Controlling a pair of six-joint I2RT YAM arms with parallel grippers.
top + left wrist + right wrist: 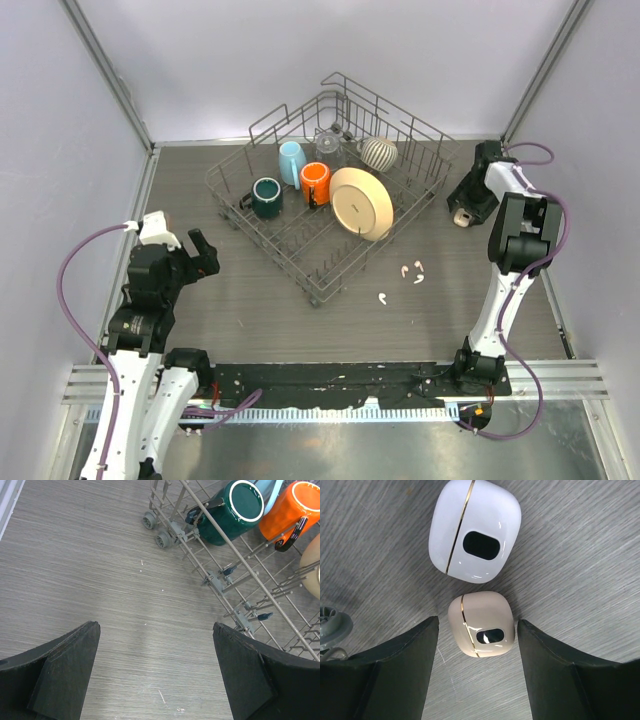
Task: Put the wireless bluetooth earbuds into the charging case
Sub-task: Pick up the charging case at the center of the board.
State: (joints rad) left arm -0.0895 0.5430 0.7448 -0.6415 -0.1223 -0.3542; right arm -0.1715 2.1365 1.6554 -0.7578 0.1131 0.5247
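Observation:
Several tiny white earbuds [405, 270] lie loose on the table just right of the dish rack's near corner, one of them [383, 297] a little apart. Two closed charging cases lie at the far right: a white one [475, 530] and a smaller beige one [481, 623] with a gold seam, a little apart from each other. My right gripper [477, 622] is open and straddles the beige case, fingers clear of it on both sides; in the top view it [464, 208] is at the rack's right. My left gripper [156, 625] [200, 255] is open and empty over bare table, left of the rack.
A wire dish rack [325, 290] fills the table's middle, holding a dark green mug [267, 197], an orange mug [316, 183], a light blue cup [291, 160], a cream plate [362, 203] and a striped cup [379, 152]. Its wheeled corner [162, 539] is ahead of my left gripper.

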